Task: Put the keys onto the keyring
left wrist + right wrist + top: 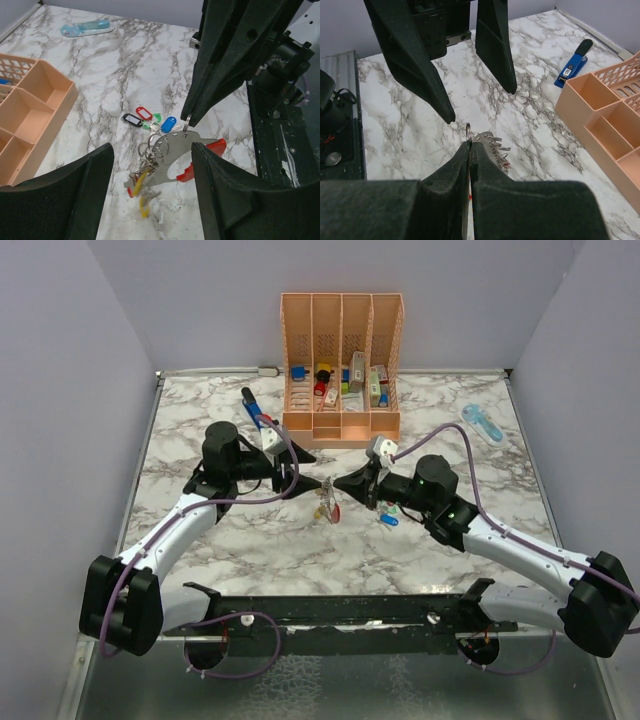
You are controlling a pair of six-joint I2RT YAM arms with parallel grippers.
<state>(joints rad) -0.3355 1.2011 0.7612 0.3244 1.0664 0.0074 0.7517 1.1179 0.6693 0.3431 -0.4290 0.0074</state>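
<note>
Fingers of our right gripper [469,146] pinched tight on keyring [167,159], keys [141,175] dangling beneath; our left fingers [75,200] spread wide, empty.

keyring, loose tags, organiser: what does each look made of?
keyring: the grey half looks like metal, a flat plate with a dull sheen. The red half is likely plastic, with an even, saturated colour.
tags: probably plastic, in bright solid colours and slightly glossy.
organiser: likely moulded plastic, matte peach with thin walls, one of them a lattice.
</note>
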